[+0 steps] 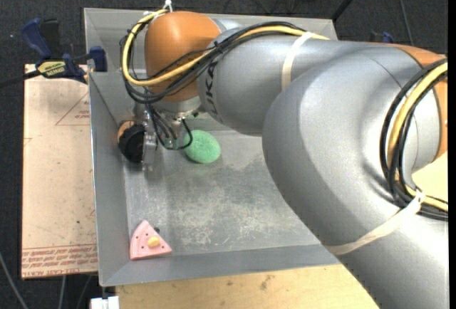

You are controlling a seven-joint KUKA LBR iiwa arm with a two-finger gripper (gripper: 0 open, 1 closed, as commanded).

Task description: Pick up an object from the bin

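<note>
**End effector (149, 149) low at left wall of bin (235, 215)**

We see the end effector down near the bin floor, just beside a black-and-brown ball (130, 142) that lies against the left wall. We cannot tell whether it is wide or narrow. A green egg-shaped lump (202, 148) lies just right of it. A pink wedge (148, 241) sits in the near-left corner.

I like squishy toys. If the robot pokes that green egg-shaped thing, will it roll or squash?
The green egg-shaped thing looks rounded, so it would probably roll or wobble across the flat bin floor. Its matte, speckled surface hints at foam: likely light and squashy, not slippery, though that's a guess.
</note>
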